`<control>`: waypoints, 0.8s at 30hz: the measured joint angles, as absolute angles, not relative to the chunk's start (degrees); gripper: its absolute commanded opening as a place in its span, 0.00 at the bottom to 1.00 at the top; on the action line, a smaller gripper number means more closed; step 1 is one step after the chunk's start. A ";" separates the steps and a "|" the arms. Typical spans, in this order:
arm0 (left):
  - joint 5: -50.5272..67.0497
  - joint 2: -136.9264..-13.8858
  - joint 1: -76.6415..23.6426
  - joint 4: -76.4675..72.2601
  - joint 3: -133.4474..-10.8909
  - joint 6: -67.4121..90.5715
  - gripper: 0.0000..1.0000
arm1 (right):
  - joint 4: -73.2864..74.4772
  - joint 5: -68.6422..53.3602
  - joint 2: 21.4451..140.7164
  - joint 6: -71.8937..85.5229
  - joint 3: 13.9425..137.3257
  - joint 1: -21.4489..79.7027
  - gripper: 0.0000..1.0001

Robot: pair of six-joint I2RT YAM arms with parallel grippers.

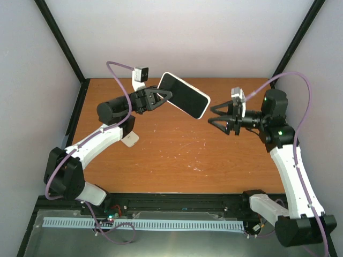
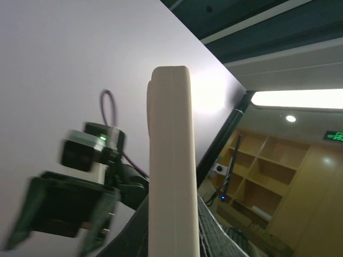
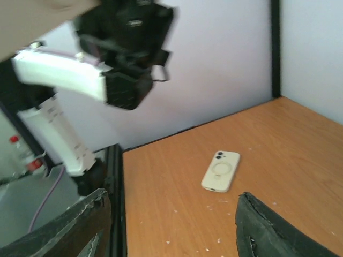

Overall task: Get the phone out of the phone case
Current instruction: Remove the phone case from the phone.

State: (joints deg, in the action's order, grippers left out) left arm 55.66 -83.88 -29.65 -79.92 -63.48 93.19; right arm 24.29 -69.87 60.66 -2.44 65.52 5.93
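Observation:
My left gripper (image 1: 163, 98) is shut on one end of the phone (image 1: 183, 95), held tilted in the air above the back of the table, black screen up. In the left wrist view the phone's cream-white edge (image 2: 170, 160) stands upright in the middle. My right gripper (image 1: 217, 115) is open just right of the phone's free end, apart from it, with nothing between its fingers (image 3: 268, 227). A cream phone case (image 3: 220, 171) with a ring and camera cut-out lies back up on the table. In the top view the case (image 1: 129, 139) is half hidden under the left arm.
The wooden table (image 1: 182, 155) is walled by white panels with black frame posts (image 1: 64, 40). The left arm (image 3: 123, 48) fills the upper left of the right wrist view. White specks dot the wood near the case.

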 measured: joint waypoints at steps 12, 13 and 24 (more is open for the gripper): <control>55.66 -83.31 -29.15 -75.99 -63.48 88.07 0.00 | 21.34 -73.76 57.25 -1.52 66.15 10.98 0.60; 55.66 -83.31 -29.15 -76.01 -63.48 87.99 0.00 | 20.80 -73.32 58.22 -0.89 66.70 11.79 0.60; 55.55 -83.29 -29.15 -75.90 -62.59 87.79 0.00 | 16.84 -72.90 61.45 3.09 71.99 16.67 0.61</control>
